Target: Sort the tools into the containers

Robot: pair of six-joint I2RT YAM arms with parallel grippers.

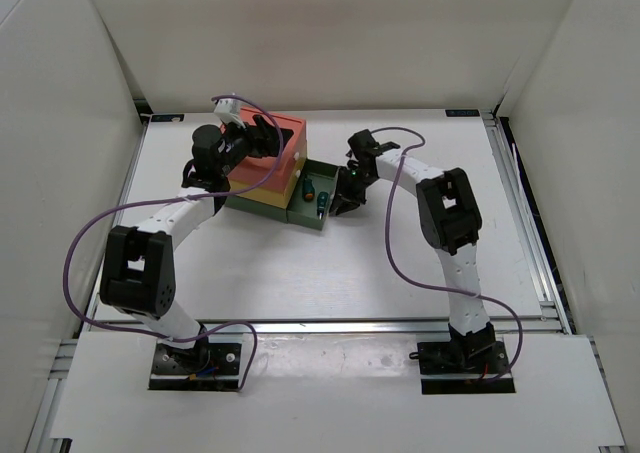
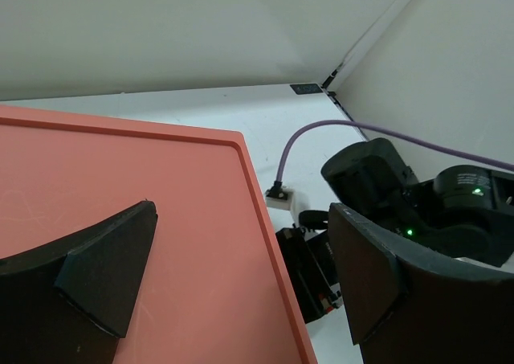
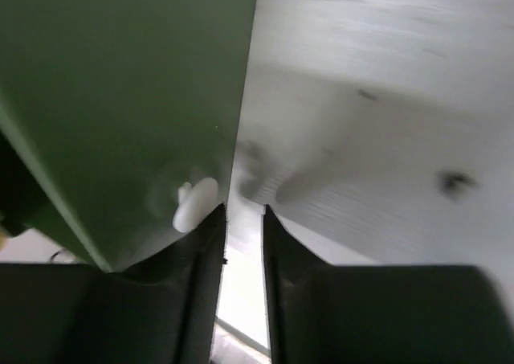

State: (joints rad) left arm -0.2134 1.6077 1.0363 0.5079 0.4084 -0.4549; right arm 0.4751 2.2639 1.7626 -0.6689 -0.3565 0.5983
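The containers are a stack of three drawer boxes: salmon-red top, yellow middle and dark green bottom. The green drawer is pulled out to the right. Two stubby screwdrivers lie in it, one with an orange end and one green. The wrench and pliers are hidden. My left gripper is open and empty, its jaws spread wide just above the salmon lid. My right gripper is at the green drawer's front. Its fingers are almost together and empty, with the white knob just left of the left finger.
White walls enclose the table on the left, back and right. Purple cables loop from both arms over the table. In the left wrist view the right arm's black wrist sits close beyond the salmon lid's right edge.
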